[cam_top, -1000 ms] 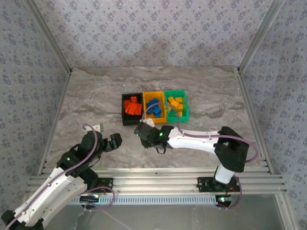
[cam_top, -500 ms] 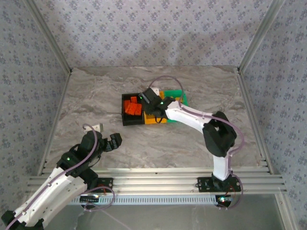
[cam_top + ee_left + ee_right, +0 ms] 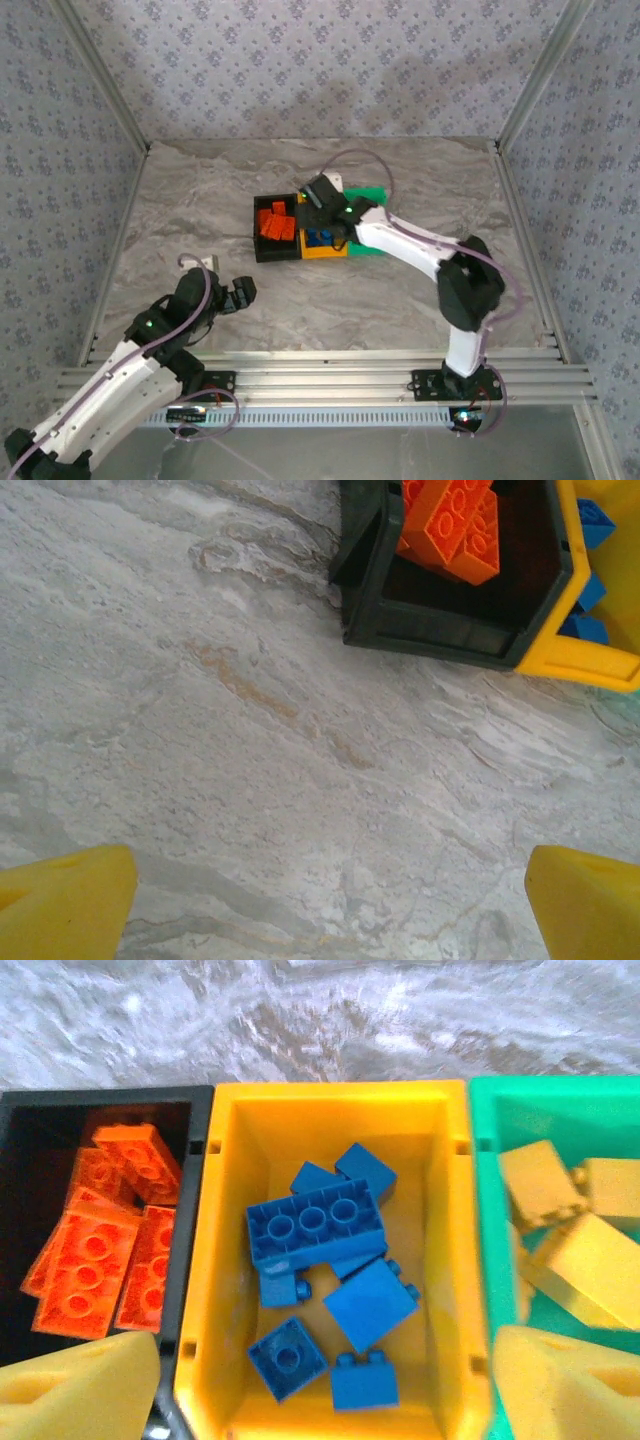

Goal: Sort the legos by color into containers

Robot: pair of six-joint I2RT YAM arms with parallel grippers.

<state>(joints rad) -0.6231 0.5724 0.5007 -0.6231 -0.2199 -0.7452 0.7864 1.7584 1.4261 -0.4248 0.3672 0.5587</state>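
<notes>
**Q:** Bins on my feed?
**A:** Three: black bin (image 3: pixel 100 1098), yellow bin (image 3: pixel 330 1091), green bin (image 3: pixel 560 1089).

**Q:** Bricks?
**A:** I count seven blue bricks (image 3: pixel 315 1222). At least four orange bricks (image 3: pixel 85 1265), overlapping, so the count is uncertain. At least four yellow bricks (image 3: pixel 590 1265) in frame.
</notes>
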